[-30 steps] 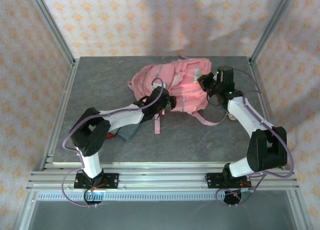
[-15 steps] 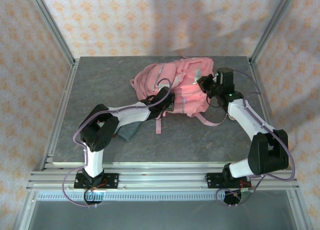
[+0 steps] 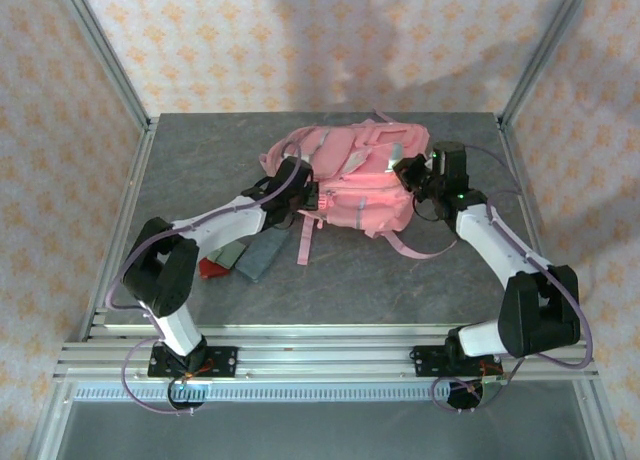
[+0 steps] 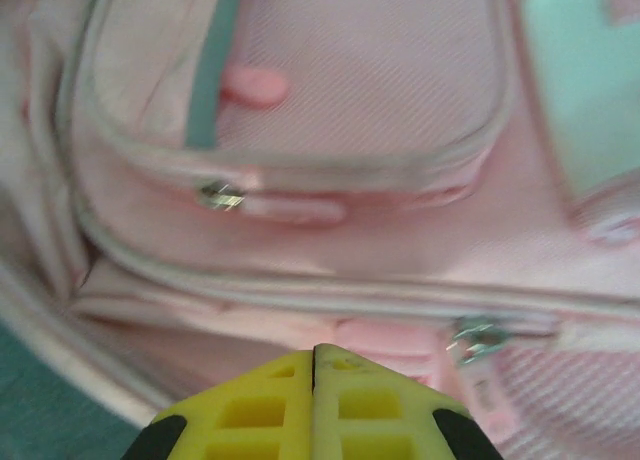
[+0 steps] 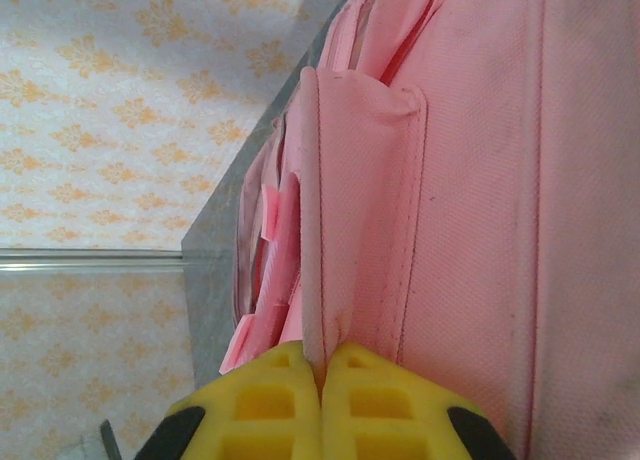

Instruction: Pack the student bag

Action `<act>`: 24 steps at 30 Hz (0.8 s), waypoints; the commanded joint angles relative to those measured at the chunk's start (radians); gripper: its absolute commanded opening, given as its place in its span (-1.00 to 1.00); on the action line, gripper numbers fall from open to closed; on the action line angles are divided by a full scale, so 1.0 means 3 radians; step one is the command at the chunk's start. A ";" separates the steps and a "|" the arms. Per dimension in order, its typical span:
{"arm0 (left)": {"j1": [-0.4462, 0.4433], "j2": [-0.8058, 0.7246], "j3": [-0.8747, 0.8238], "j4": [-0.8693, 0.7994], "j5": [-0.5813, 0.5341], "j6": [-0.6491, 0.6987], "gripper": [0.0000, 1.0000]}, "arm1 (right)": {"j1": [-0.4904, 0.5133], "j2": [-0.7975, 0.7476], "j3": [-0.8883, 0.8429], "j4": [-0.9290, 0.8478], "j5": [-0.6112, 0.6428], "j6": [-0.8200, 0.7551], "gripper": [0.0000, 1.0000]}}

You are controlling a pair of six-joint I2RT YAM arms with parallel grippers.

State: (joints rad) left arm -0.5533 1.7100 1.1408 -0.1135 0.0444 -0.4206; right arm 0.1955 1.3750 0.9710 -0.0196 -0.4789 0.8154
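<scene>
**Both grippers closed at the student bag**

The student bag (image 3: pixel 355 180) is seen lying flat on the grey table (image 3: pixel 200 160), front side up. Pink straps (image 3: pixel 305 242) trail off its near edge. The left gripper (image 4: pixel 314 365) is set against the bag's near-left edge with its yellow fingers pressed fully together. A metal zip slider (image 4: pixel 475 340) is seen just beside them, and whether anything is pinched cannot be told. The right gripper (image 5: pixel 322 375) is placed at the bag's right end, and its fingers are clamped on a pink fabric fold of the bag. A flat grey object (image 3: pixel 262 255) and a red object (image 3: pixel 212 268) are seen near the bag's near-left corner, apart from it.
</scene>
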 commanded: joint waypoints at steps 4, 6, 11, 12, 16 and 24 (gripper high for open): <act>-0.0012 -0.0307 -0.0416 0.0153 0.0127 -0.0216 -0.25 | 0.0013 -0.0186 0.0121 0.0533 -0.0116 -0.0020 -1.00; -0.0030 -0.0386 -0.0462 0.0273 0.0253 -0.0306 -0.16 | 0.0013 -0.0183 0.0084 0.0573 -0.0134 0.0004 -1.00; -0.0143 -0.0342 -0.0357 0.0403 0.0458 -0.0429 0.01 | 0.0020 -0.0196 0.0036 0.0613 -0.0137 0.0033 -1.00; -0.0162 -0.0320 -0.0341 0.0441 0.0489 -0.0453 0.01 | 0.0024 -0.0196 0.0036 0.0613 -0.0137 0.0033 -1.00; -0.0213 -0.0140 -0.0212 0.0529 0.0522 -0.0515 0.04 | 0.0034 -0.0210 0.0041 0.0613 -0.0151 0.0033 -1.00; -0.0247 0.0329 0.0199 0.0318 0.0154 -0.0510 0.06 | 0.0081 -0.0216 0.0045 0.0643 -0.0182 0.0048 -1.00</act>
State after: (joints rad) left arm -0.6220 1.7683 1.1515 0.0082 0.1505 -0.5606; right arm 0.2028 1.3731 0.9672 -0.0074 -0.4870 0.8196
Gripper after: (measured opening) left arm 0.534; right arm 0.043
